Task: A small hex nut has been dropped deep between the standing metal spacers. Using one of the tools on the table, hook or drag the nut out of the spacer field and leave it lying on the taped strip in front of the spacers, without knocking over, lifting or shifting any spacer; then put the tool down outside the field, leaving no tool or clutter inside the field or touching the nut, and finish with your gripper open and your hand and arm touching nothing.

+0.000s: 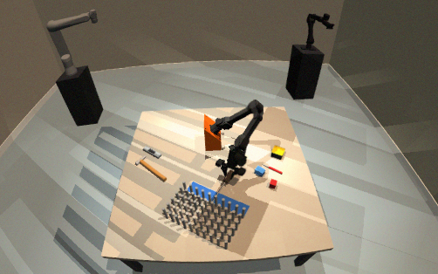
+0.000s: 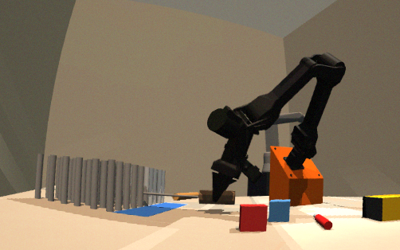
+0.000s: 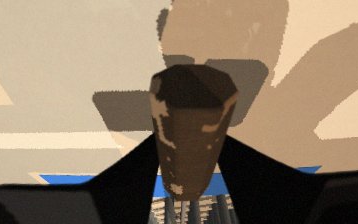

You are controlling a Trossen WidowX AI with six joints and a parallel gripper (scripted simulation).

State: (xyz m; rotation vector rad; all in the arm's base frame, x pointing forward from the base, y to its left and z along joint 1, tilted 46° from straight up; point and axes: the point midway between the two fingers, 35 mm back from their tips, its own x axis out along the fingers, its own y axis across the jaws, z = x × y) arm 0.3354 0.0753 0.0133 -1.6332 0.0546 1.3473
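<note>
My gripper (image 1: 228, 175) (image 2: 217, 196) (image 3: 186, 137) is shut on the brown handle (image 2: 229, 197) (image 3: 192, 125) of a long thin tool. The handle is low, just above the table. The tool's thin metal shaft (image 1: 221, 188) (image 2: 173, 195) runs over the blue taped strip (image 2: 141, 212) (image 3: 70, 179) to the standing metal spacers (image 1: 226, 241) (image 2: 110, 187). The tool's tip is hidden among them. The visible spacers stand upright. Whether the shaft touches any spacer I cannot tell. The hex nut cannot be made out in any view.
A hammer (image 1: 152, 169) and a grey tool (image 1: 152, 152) lie on the left in the top view. A blue cube (image 1: 259, 170) (image 2: 279, 210), red cube (image 1: 273, 183) (image 2: 252, 217), red pen-like item (image 1: 275, 169) (image 2: 323, 221) and yellow-black box (image 1: 277, 151) (image 2: 398, 207) are on the right.
</note>
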